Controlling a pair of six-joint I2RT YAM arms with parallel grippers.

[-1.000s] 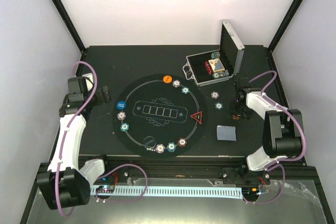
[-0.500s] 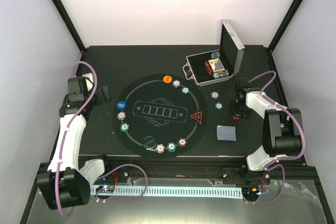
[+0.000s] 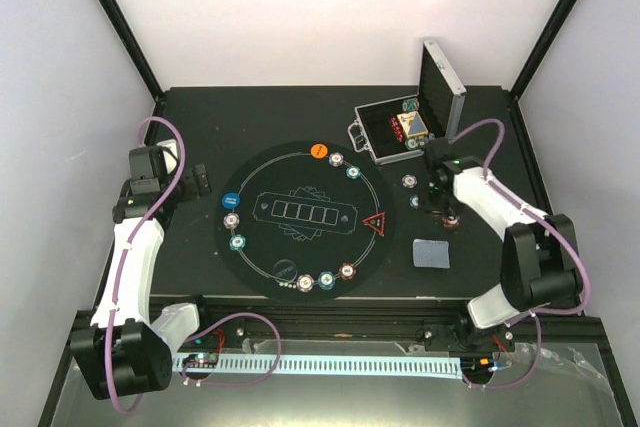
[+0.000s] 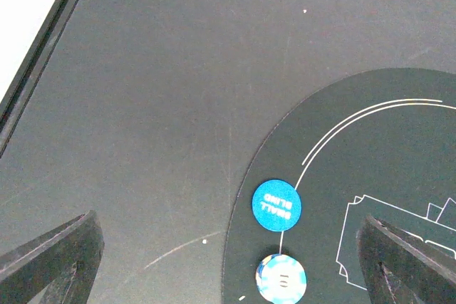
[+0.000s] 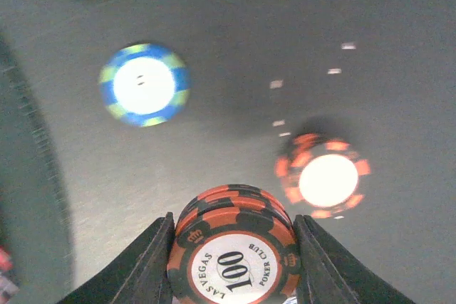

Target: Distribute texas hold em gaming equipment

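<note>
My right gripper point(image 5: 234, 247) is shut on a small stack of red-brown poker chips point(image 5: 235, 247) marked 100 and holds it above the black table. In the top view this gripper point(image 3: 438, 197) is right of the mat, next to two teal-and-white chips point(image 3: 409, 181) point(image 3: 416, 202). Another small stack of red-brown chips point(image 5: 325, 176) lies on the table just beyond the held one, and it also shows in the top view point(image 3: 452, 219). A teal chip point(image 5: 142, 85) lies further off. My left gripper point(image 4: 228, 275) is open and empty above the mat's left edge, near the blue disc point(image 4: 276, 205) and a white-teal chip point(image 4: 281, 278).
The round black mat point(image 3: 300, 182) carries several chips on its ring, an orange disc point(image 3: 318, 150) and a red triangle marker point(image 3: 376, 224). Grey-blue cards point(image 3: 432, 252) lie right of the mat. The open silver case point(image 3: 410, 129) stands at the back right.
My right gripper has moved left and toward the back, closer to the two teal-and-white chips, now holding a red-brown stack. The left arm has not moved.
</note>
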